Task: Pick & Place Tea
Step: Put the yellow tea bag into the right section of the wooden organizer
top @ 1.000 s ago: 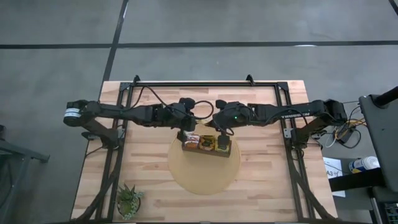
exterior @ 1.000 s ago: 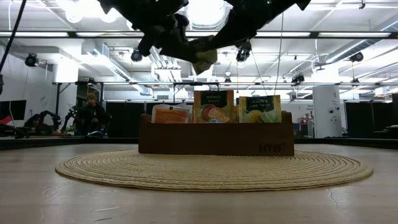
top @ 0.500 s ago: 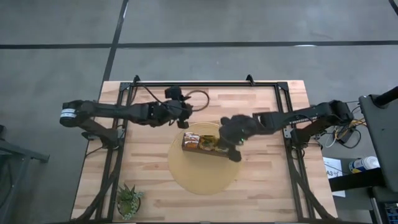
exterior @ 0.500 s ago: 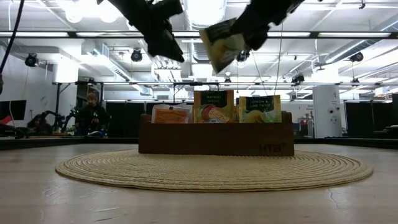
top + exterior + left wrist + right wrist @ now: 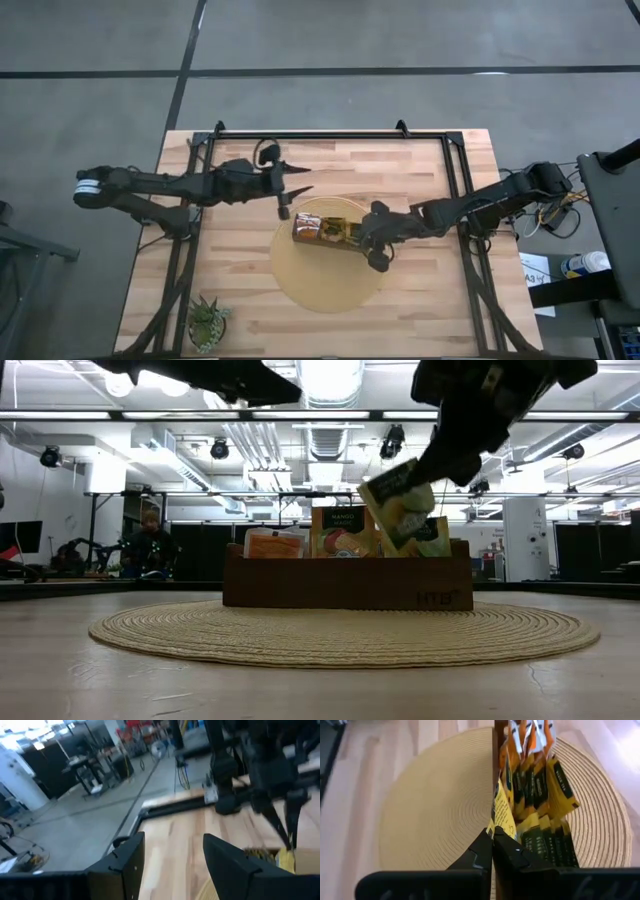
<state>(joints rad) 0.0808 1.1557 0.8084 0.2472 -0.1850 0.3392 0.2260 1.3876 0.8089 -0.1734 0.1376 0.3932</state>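
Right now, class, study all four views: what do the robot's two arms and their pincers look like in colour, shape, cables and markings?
Both arms are dark, slim and jointed. The left arm ends in a pale band at its base and carries a looping black cable. The right arm has loose wires beside its base. The left pincer has two slim black fingers tapering to points; the right pincer has black fingers tapering to points.

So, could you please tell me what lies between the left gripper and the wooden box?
In the high view, only bare tabletop and the woven mat's edge lie between the open, empty left gripper and the wooden box.
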